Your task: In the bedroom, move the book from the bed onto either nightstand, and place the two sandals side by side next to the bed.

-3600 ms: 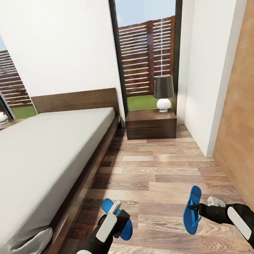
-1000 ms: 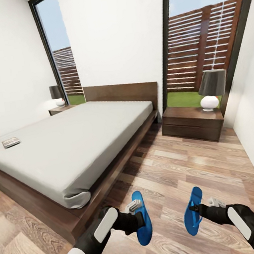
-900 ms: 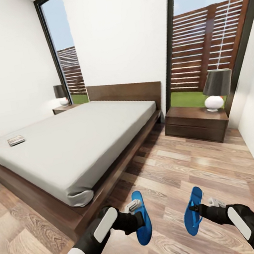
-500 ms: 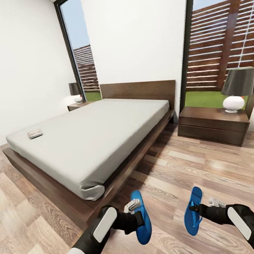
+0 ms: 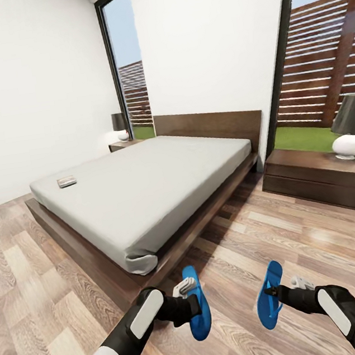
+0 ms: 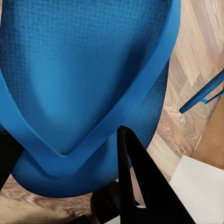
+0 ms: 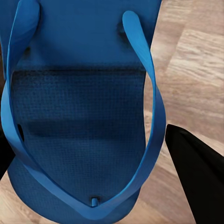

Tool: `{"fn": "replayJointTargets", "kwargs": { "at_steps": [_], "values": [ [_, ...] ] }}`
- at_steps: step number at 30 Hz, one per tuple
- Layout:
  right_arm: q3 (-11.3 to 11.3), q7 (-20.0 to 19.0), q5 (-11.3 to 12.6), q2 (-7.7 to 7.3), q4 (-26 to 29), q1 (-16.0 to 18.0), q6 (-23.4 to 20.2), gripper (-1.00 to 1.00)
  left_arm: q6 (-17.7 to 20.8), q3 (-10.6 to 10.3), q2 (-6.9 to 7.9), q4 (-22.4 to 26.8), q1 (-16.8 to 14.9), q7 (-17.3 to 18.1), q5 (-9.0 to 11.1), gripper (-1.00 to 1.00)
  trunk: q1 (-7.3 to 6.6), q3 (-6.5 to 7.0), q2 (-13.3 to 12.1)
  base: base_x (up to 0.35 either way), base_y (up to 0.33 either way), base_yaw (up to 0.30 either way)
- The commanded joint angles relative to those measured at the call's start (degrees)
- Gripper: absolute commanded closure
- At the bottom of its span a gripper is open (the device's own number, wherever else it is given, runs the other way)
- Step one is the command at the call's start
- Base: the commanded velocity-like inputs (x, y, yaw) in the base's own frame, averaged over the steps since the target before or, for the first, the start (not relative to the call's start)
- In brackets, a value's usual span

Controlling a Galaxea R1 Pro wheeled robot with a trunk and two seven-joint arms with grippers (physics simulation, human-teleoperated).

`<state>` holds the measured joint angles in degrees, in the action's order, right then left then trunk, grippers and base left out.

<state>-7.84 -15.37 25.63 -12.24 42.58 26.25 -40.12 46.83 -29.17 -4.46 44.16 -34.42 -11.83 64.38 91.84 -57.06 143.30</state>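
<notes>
Bedroom: white walls, wood-plank floor [image 5: 24, 289], tall dark-framed windows. The bed [image 5: 145, 187] occupies the centre of the head view, pale mattress on a dark frame. One nightstand [image 5: 318, 177] stands just beside its right side and carries a lamp [image 5: 351, 130]; a second nightstand [image 5: 125, 145], also with a lamp, stands at the far side. The book [image 5: 67, 181] lies flat on the mattress near its far left corner.

Left end effector [image 5: 189, 292] is closed on one sandal [image 5: 198, 301], held on edge above the floor. Right end effector [image 5: 274, 291] grips the other sandal [image 5: 270, 294], likewise on edge. The sandals are apart.

The left wrist view shows the sole and strap [image 6: 93, 98] close up; the right wrist view shows the toe strap [image 7: 84, 116] clearly.
</notes>
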Motion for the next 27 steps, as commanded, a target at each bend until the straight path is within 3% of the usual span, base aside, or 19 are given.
{"fn": "replayJointTargets", "kwargs": {
  "at_steps": [1, 13, 18, 22, 27],
  "values": [
    [-0.17, -0.27, -0.05, 0.05, 0.04, 0.03, -0.33, 1.0, 0.02, -0.07, 0.04, 0.05, -0.04, -0.65, 0.58, 1.0, -0.01, -0.06, 0.02, 0.0, 0.0, 0.005],
    [0.04, 0.5, -0.11, 0.11, -0.17, 0.03, -0.52, 1.0, -0.89, 0.03, 0.44, -0.23, -0.02, -0.74, 0.57, 1.0, -0.01, -0.06, 0.02, 0.0, 0.0, 0.001],
    [0.29, 6.5, 0.29, 0.11, -0.24, 0.32, -0.84, 1.0, -0.65, -0.01, 0.66, -0.31, -0.03, -1.0, 0.58, 1.0, -0.01, -0.06, 0.02, 0.0, 0.0, 0.0],
    [0.35, 11.0, 0.22, 0.26, -0.22, 2.96, -1.66, 1.0, -0.39, -0.01, 1.08, -0.09, -0.04, -1.07, 0.66, 1.0, -0.01, -0.06, 0.02, 0.0, 0.0, 0.0],
    [1.29, 18.41, 0.06, 2.54, -0.36, 7.89, -9.46, 1.0, 0.86, -0.01, 1.72, 0.33, -0.04, -0.94, 0.81, 1.0, -0.01, -0.06, 0.02, 0.0, 0.0, 0.0]
  ]
}}
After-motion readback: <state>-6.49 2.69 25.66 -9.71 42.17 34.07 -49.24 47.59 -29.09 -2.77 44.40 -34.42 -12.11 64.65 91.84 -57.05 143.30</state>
